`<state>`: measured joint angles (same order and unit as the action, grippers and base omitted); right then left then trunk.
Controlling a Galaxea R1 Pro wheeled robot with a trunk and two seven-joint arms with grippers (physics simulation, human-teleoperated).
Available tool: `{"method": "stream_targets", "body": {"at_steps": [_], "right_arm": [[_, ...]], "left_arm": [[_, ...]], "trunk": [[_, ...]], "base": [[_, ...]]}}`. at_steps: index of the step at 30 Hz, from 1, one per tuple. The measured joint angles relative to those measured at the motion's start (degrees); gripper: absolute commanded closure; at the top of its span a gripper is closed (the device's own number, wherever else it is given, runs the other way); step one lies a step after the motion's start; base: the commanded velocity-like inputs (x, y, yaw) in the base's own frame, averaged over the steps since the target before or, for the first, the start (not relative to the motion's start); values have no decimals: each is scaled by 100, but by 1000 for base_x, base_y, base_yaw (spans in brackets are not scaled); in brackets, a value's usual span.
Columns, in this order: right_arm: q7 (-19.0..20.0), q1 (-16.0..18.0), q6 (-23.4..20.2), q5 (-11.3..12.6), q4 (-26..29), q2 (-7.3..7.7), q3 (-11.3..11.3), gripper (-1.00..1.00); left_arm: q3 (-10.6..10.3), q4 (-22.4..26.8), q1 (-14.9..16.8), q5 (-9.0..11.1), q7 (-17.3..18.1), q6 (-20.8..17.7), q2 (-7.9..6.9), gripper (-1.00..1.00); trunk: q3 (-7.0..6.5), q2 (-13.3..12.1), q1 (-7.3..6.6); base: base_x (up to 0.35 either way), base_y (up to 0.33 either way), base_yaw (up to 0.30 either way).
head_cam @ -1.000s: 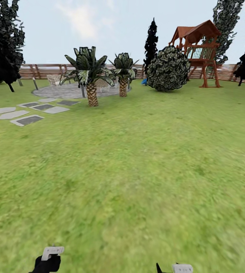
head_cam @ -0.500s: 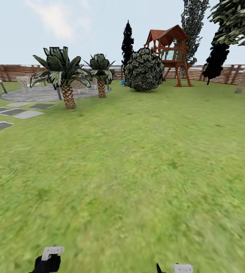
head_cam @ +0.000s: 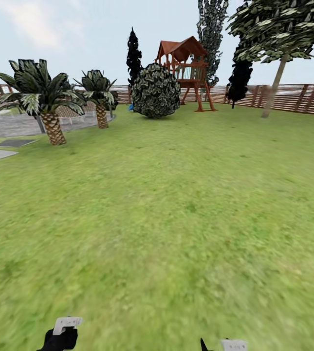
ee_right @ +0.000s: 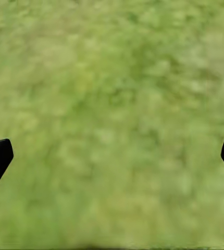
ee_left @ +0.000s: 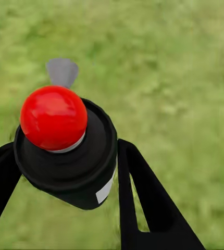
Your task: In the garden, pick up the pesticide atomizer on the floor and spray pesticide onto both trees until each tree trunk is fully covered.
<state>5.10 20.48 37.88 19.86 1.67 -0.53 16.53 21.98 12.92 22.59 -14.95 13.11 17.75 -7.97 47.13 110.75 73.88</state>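
In the left wrist view my left gripper (ee_left: 65, 151) is shut on the pesticide atomizer (ee_left: 65, 151), a black can with a red round top (ee_left: 53, 117) and a grey nozzle (ee_left: 62, 72), held over grass. At the head view's lower rim, my left gripper (head_cam: 62, 335) and right gripper (head_cam: 225, 345) hang low over the lawn. The right gripper (ee_right: 114, 153) is open with only grass between its fingers. Far off at the right stands a tree (head_cam: 273, 29) with a grey-green crown and a pale leaning trunk (head_cam: 272, 90).
Green lawn (head_cam: 176, 219) stretches ahead to a brown slat fence (head_cam: 303, 97). Two palms (head_cam: 45, 105) stand beside paving stones (head_cam: 1, 153) at the left. A round bush (head_cam: 156, 91), a red wooden play tower (head_cam: 188, 73) and slim black-leaved trees (head_cam: 134, 56) stand at the back.
The camera has turned right: palms, bush and play tower have slid left in the picture and the pale-trunked tree has come fully into view. Both grippers keep their places.
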Motion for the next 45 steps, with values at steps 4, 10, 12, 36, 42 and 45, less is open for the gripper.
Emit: {"method": "stream_targets", "body": {"at_steps": [4,10,12,36,42,45], "right_arm": [[0,0,0,0,0,0,0,-100],[0,0,0,0,0,0,0,-100],[0,0,0,0,0,0,0,-100],[0,0,0,0,0,0,0,-100],[0,0,0,0,0,0,0,-100],[0,0,0,0,0,0,0,-100]], "left_arm": [[-1,0,0,0,0,0,1,100],[-1,0,0,0,0,0,0,100],[-1,0,0,0,0,0,3,100],[0,0,0,0,0,0,0,100],[0,0,0,0,0,0,-2,100],[0,0,0,0,0,0,-2,100]], "trunk": [[-10,0,0],[-25,0,0],[-30,0,0],[-91,0,0],[-106,0,0],[-113,0,0]], "base": [[0,-272,-300],[0,-272,-300],[0,-272,-300],[0,-272,-300],[0,-272,-300],[0,-272,-300]]}}
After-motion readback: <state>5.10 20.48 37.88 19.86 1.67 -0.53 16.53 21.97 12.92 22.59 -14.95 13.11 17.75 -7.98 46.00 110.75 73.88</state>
